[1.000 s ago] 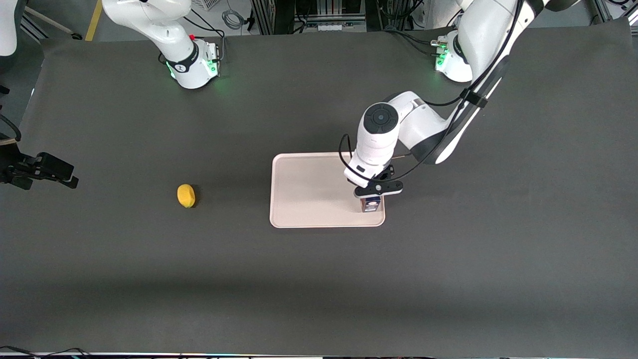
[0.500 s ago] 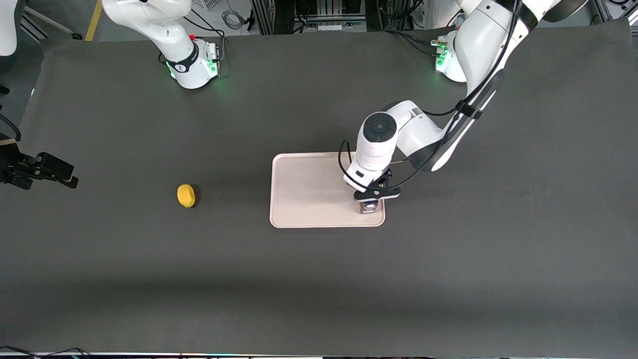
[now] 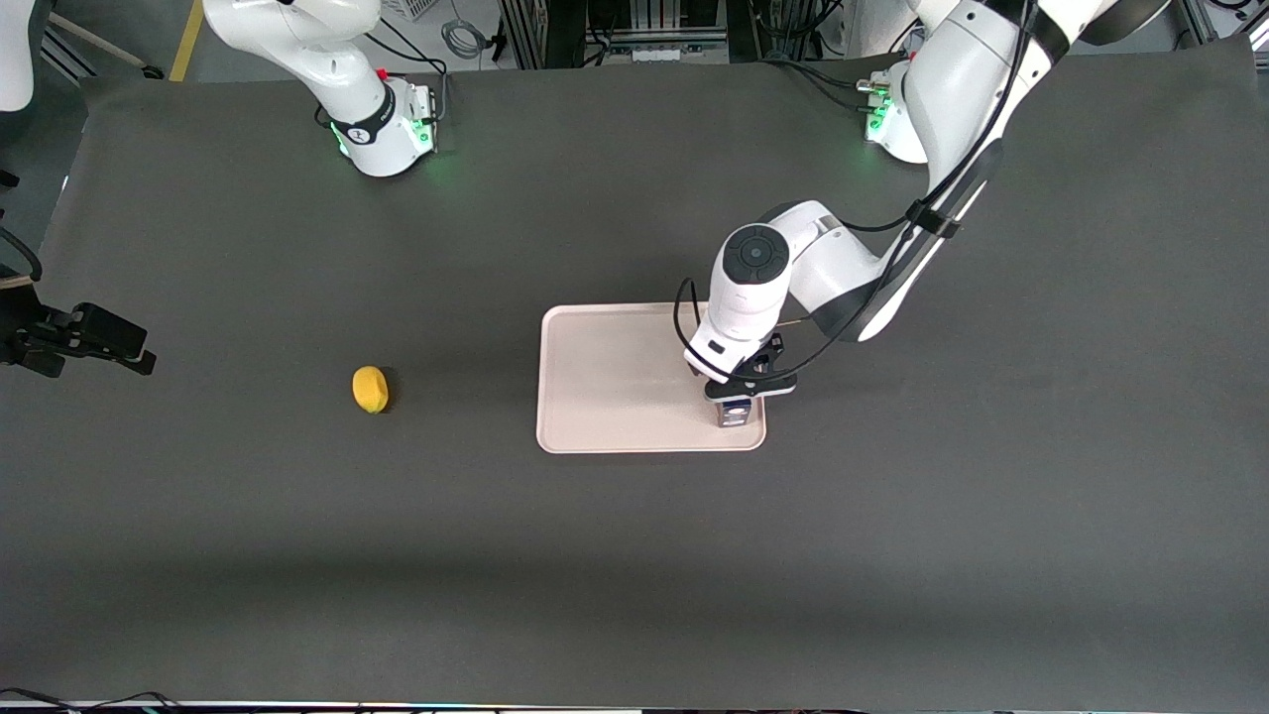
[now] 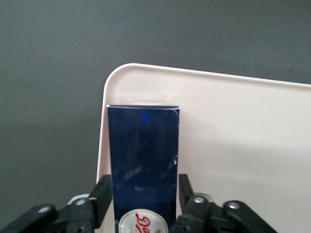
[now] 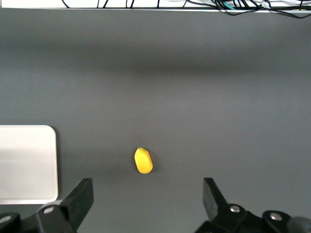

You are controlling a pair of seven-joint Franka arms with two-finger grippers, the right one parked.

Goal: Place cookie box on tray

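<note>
Lowered the left gripper (image 3: 739, 395) a touch since a second ago, and drew it slightly toward the middle of the tray (image 3: 615, 377), with almost no shift over the last half second. Reads as a descent that has all but finished.

Keeps the cookie box (image 3: 734, 414) lying flat inside the tray's rim, in the tray corner nearer the front camera at the working arm's end. Seen from the left wrist, shows the cookie box (image 4: 143, 155) as a long navy face with its far end over the tray (image 4: 243, 145) floor just beside the rounded corner. Looks seated, or a hair above it; cannot tell which.

Has the jaws of the left gripper (image 4: 145, 194) pinching the cookie box on both narrow sides, pressed against the carton with no gap showing.

Leaves the yellow lemon-like object (image 3: 370, 389) on the bench (image 3: 595, 575), well apart from the tray toward the parked arm's end, and of no concern.

Puts the task near its end, judging by this: carried and positioned, not yet let go. Calls next for spreading the jaws and lifting straight up. Carries one risk: a carton lying flat so near the tray's rim could shift if a jaw drags it on the way out.
</note>
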